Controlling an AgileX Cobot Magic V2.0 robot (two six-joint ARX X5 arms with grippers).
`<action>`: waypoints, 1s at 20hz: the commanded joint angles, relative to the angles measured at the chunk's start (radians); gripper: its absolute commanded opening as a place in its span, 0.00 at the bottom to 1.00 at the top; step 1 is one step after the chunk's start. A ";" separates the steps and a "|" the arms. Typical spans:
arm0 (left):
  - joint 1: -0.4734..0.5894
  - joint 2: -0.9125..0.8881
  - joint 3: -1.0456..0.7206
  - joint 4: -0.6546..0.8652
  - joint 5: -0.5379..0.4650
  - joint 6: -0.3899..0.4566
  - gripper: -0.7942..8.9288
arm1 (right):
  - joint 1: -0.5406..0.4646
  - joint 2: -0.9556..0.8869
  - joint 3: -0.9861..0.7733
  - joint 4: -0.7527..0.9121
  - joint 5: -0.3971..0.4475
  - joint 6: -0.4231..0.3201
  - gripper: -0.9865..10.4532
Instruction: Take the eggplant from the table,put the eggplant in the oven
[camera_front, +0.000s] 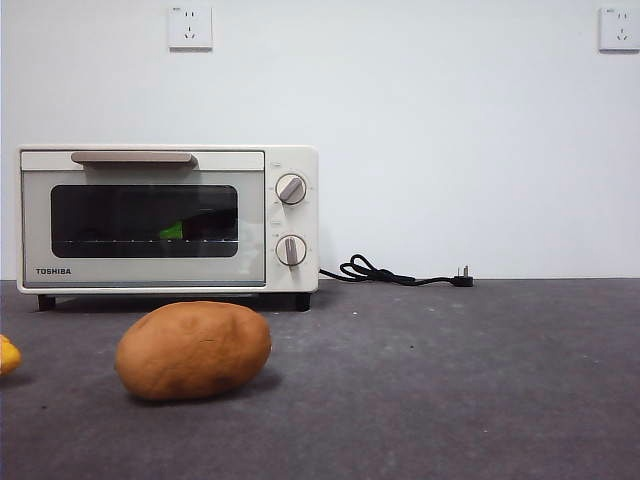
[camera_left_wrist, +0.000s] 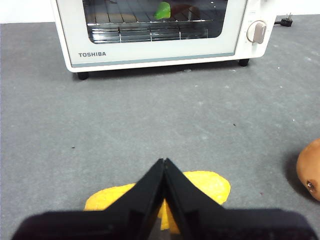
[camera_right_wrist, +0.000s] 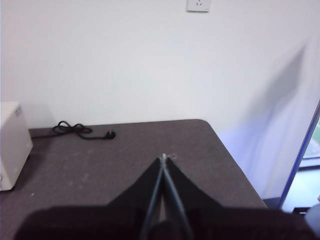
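Lying on the wire rack behind the closed dark glass door of the cream-white toaster oven, the dark purple eggplant shows its green cap; both the left gripper and right gripper are pressed together, empty.

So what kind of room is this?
Probably a lab or test room, not a real kitchen: a bare white wall with sockets, a plain table, and an unplugged oven with its cord loose.

Table: oven, potato, cord
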 joint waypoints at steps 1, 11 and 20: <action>-0.002 0.000 -0.008 0.010 0.000 -0.007 0.08 | -0.006 -0.113 -0.278 0.161 -0.029 -0.005 0.09; -0.002 0.000 -0.008 0.010 0.000 -0.007 0.08 | -0.006 -0.435 -1.242 0.875 -0.133 0.091 0.09; -0.002 0.005 -0.008 0.010 -0.001 -0.007 0.08 | -0.004 -0.496 -1.524 0.993 -0.137 0.099 0.09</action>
